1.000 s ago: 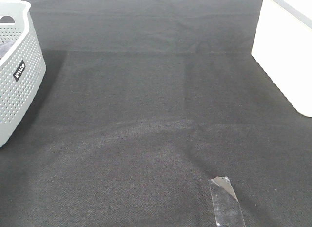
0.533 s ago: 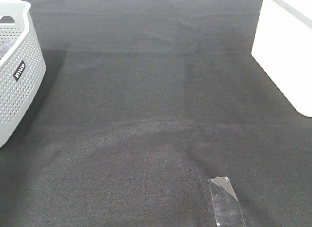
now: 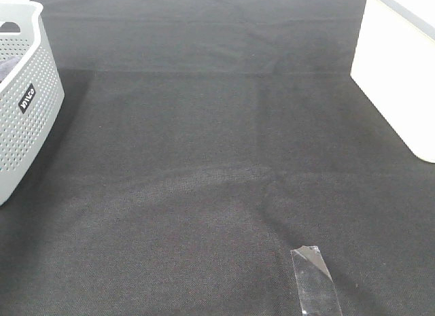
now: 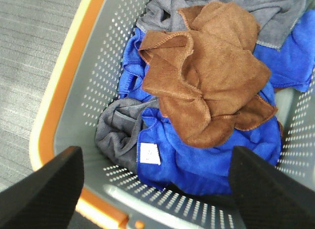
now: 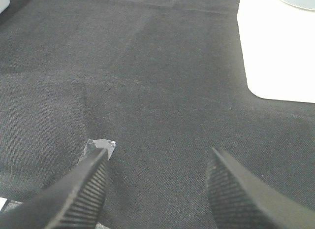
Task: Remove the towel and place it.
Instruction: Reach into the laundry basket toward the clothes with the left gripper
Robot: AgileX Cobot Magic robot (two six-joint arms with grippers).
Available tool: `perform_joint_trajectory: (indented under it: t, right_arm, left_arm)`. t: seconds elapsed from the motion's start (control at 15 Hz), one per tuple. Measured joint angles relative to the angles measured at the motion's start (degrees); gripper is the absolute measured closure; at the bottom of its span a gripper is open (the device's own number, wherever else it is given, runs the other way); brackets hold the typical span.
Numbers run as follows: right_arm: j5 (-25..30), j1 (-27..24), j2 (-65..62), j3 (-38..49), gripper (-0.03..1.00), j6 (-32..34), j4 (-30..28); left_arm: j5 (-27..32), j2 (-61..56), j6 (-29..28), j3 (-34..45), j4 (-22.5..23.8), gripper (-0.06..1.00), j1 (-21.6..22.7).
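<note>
Left gripper [image 4: 155, 157]: my jaws spread, over towel [image 4: 206, 86].
Right gripper [image 5: 160, 155]: spread, empty.
Change: left gripper moved; grasp not begun.

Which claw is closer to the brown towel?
Left. The left claw hangs open over the brown towel in the grey basket; the right claw is over the black table cloth by the tape strip.

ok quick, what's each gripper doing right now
Left gripper: open, holding nothing, above the brown towel in the basket.
Right gripper: open, holding nothing, over the black table cloth.
</note>
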Motion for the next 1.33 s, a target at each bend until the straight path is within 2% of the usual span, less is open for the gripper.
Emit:
perform_joint_trajectory:
  t: [0.27, 0.4, 0.53, 0.67, 0.87, 1.2, 1.33]
  right_arm:
    - [0.0, 0.0, 0.0, 0.0, 0.40, 0.0, 0.0]
    - [0.0, 0.0, 0.0, 0.0, 0.40, 0.0, 0.0]
    - [0.0, 0.0, 0.0, 0.0, 0.40, 0.0, 0.0]
    - [0.0, 0.0, 0.0, 0.0, 0.40, 0.0, 0.0]
    - [0.0, 0.0, 0.0, 0.0, 0.40, 0.0, 0.0]
    - [0.0, 0.0, 0.0, 0.0, 0.40, 0.0, 0.0]
    - [0.0, 0.0, 0.0, 0.0, 0.40, 0.0, 0.0]
  left_arm:
    - [0.0, 6.9, 0.0, -4.0, 1.5, 0.18, 0.4]
    - [0.6, 9.3, 0.0, -5.9, 1.5, 0.18, 2.9]
    - [0.1, 11.1, 2.9, -6.4, 0.0, 0.18, 5.8]
    - [-1.0, 11.7, 3.8, -6.4, -1.1, 0.18, 6.4]
    - [-6.8, 14.4, 4.4, -6.4, -2.6, 0.18, 6.4]
    - [-10.0, 18.9, 4.4, -7.5, -2.6, 0.18, 6.4]
    - [-12.7, 21.5, 4.4, -7.9, -4.0, 0.18, 6.4]
